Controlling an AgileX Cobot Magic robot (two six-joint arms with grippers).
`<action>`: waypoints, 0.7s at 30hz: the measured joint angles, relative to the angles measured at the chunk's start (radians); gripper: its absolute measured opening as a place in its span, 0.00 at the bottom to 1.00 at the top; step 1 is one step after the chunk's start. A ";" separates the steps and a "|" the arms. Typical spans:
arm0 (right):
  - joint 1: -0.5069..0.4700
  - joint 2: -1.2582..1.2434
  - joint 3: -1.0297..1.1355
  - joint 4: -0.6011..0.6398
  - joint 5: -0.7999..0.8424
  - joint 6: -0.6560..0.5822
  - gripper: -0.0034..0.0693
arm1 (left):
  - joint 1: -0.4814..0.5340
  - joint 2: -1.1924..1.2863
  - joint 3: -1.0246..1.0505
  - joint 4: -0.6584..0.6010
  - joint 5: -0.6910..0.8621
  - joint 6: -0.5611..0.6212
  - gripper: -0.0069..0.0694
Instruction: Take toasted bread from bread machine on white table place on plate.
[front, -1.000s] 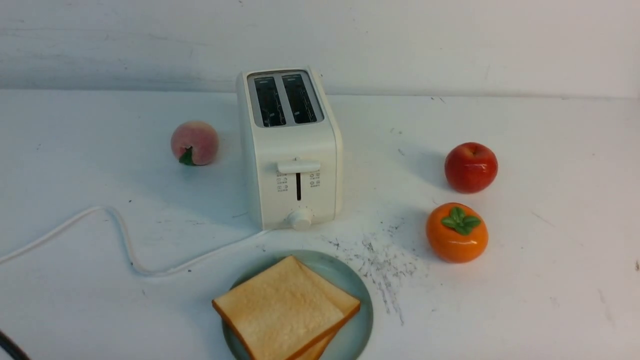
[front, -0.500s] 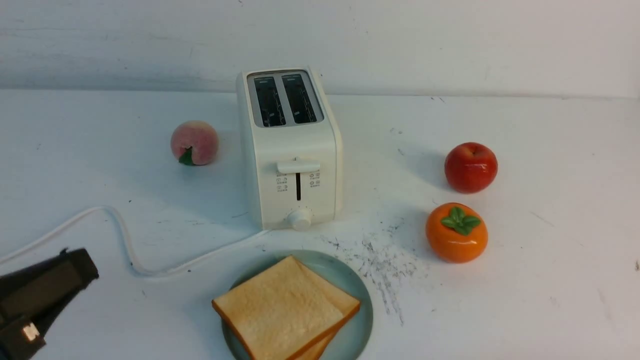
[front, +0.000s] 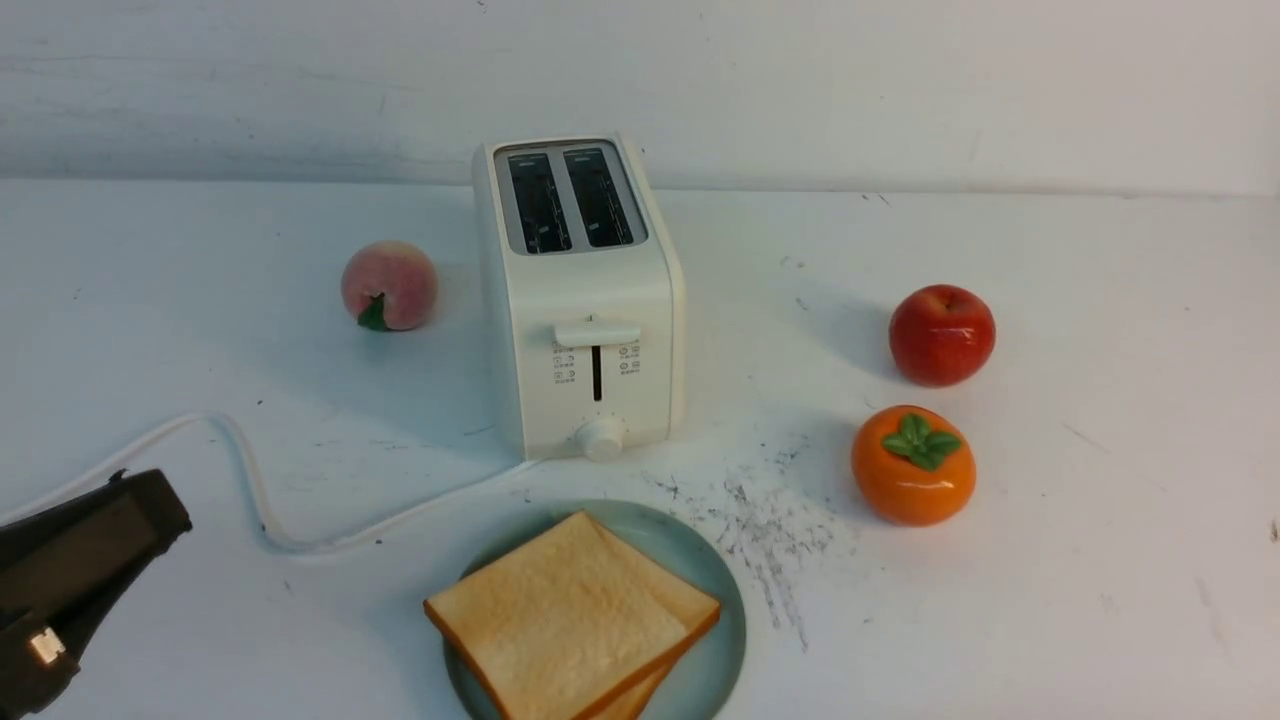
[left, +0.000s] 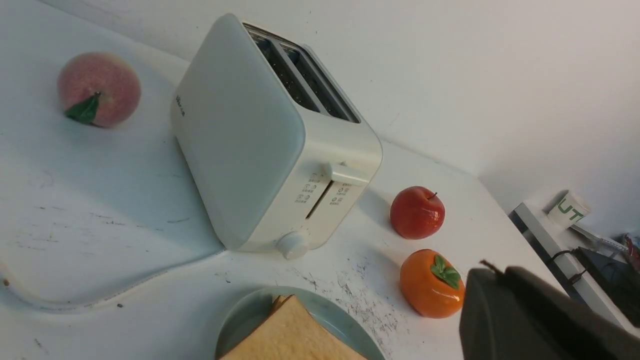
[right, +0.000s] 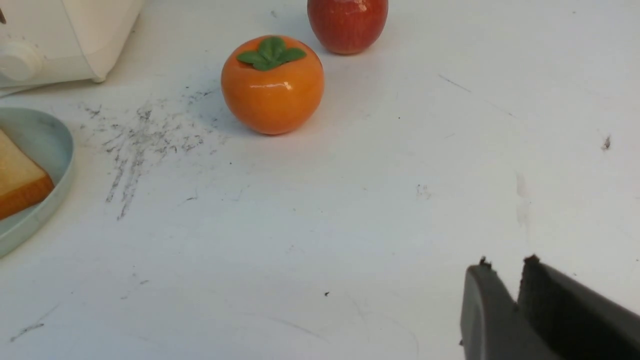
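Observation:
Two slices of toasted bread (front: 560, 620) lie stacked on the pale blue-green plate (front: 718, 575) at the front of the white table (front: 1050, 580). Behind the plate stands the bread machine (front: 585, 300), both slots dark and empty, lever up. My left gripper (front: 155, 500) hangs at the front left, left of the plate, shut with nothing in it. In the left wrist view it (left: 492, 271) shows dark over the table, with bread machine (left: 250, 150) and plate (left: 240, 320) ahead. My right gripper (right: 505, 262) is out of the front view; its tips stand slightly apart over bare table, right of the plate (right: 45, 145).
A peach (front: 389, 285) lies left of the bread machine. A red apple (front: 942, 334) and an orange persimmon (front: 913, 465) sit to its right. The white cord (front: 250, 480) snakes across the front left, beside my left gripper. Black scuffs (front: 770, 530) mark the table.
My left gripper has come into the front view from the lower left corner and then drifted slightly back and left. Toast, plate and fruit have not moved.

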 joint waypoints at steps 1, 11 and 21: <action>0.000 0.000 0.000 0.000 0.000 0.000 0.20 | 0.000 0.000 0.000 0.000 0.000 0.000 0.10; 0.000 0.000 0.000 0.000 0.000 0.000 0.22 | 0.000 -0.022 0.078 0.003 0.054 0.000 0.10; 0.000 0.000 0.000 0.000 0.000 0.000 0.23 | 0.175 -0.286 0.315 0.062 0.001 0.007 0.11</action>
